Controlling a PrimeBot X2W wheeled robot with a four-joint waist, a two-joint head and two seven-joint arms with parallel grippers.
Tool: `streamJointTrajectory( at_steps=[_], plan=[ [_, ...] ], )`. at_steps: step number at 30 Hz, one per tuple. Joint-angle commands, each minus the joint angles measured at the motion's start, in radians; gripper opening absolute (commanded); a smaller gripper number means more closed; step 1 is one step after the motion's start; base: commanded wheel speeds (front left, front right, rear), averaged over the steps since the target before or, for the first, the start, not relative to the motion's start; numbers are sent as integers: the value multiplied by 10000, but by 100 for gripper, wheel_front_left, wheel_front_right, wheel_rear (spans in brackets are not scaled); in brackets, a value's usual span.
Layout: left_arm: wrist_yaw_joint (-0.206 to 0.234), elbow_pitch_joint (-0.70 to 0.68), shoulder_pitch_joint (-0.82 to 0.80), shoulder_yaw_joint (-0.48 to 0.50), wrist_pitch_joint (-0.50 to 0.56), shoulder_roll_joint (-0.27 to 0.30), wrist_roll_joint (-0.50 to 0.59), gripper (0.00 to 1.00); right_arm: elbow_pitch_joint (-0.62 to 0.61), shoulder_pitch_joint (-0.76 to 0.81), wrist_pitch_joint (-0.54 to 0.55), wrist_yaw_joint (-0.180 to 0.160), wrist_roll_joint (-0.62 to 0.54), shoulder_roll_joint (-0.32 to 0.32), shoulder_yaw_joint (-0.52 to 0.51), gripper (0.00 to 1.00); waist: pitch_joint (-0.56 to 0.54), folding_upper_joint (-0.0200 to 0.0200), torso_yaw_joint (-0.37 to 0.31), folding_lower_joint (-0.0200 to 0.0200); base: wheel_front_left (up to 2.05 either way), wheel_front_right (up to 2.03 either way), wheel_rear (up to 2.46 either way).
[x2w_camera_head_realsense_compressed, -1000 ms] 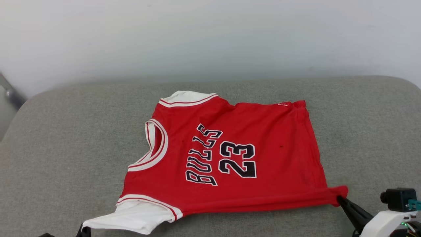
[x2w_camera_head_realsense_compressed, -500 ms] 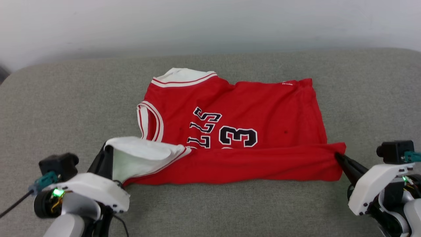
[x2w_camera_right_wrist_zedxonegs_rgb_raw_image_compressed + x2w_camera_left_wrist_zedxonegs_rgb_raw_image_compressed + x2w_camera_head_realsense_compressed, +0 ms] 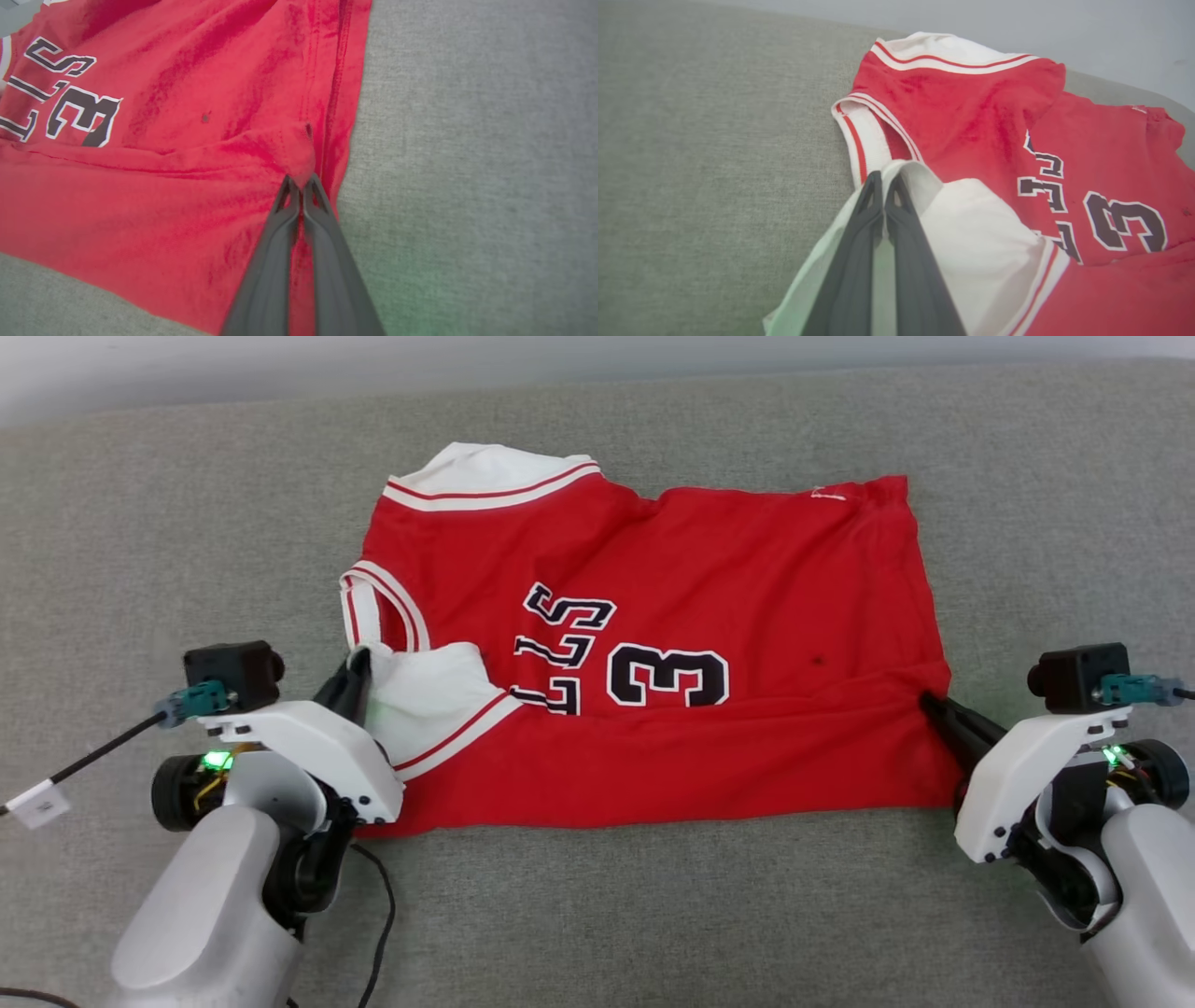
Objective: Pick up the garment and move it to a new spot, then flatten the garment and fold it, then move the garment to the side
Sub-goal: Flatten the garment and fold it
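The garment (image 3: 709, 579), a red jersey with white sleeves and black lettering, lies on the grey cushion with its near edge folded up over the letters and the number. My left gripper (image 3: 358, 663) is shut on the white near sleeve (image 3: 971, 224), held over the neckline (image 3: 859, 135). My right gripper (image 3: 929, 702) is shut on the red hem corner (image 3: 299, 158), held over the jersey's right side. In the wrist views, both pairs of dark fingers (image 3: 882, 205) (image 3: 301, 200) pinch cloth at their tips.
The grey fabric cushion (image 3: 597, 915) spreads around the jersey on all sides, with a pale wall (image 3: 187, 373) beyond its far edge. A thin cable with a white tag (image 3: 37, 803) trails off my left wrist.
Both grippers have carried the near edge of the jersey away from me, folding it over the lettering. The head camera has tilted down, so the scene sits higher.
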Motion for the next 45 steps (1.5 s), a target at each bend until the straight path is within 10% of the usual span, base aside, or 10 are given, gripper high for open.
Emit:
streamJointTrajectory(
  at_steps=[1,2,4,18,31,42,45],
  plan=[
    [-31,85,-115,44,-12,-11,-45,0,49,-157,-61,-7,-22,62,34,57,8,-1,-27,-2,0,0,0],
    [-98,323,-194,58,-42,-47,-92,37,133,-196,-178,-7,9,115,140,100,-4,-1,-65,-2,0,0,0],
    [-210,733,-288,63,-115,-141,-178,100,259,-262,-470,-7,109,117,379,100,-75,-1,-137,-2,0,0,0],
    [-692,974,-205,226,189,985,-272,100,-572,974,-3786,-7,-969,184,-515,100,-1625,-1,-677,-2,0,0,0],
    [-443,-932,1030,-437,5301,3239,-1155,100,-3193,2793,-2847,-6,-2495,1281,-2152,100,-1897,-1,-1185,-2,0,0,0],
    [74,-320,1387,-813,6545,2931,-1582,100,-4073,2933,-2194,-6,-2464,1732,-2275,100,-1020,-1,-1482,-2,0,0,0],
    [-102,42,1502,-1061,6791,2474,-1828,5,-4127,2873,-2121,-6,-2359,1660,-2393,100,-929,-1,-1480,-2,0,0,0]
  ],
)
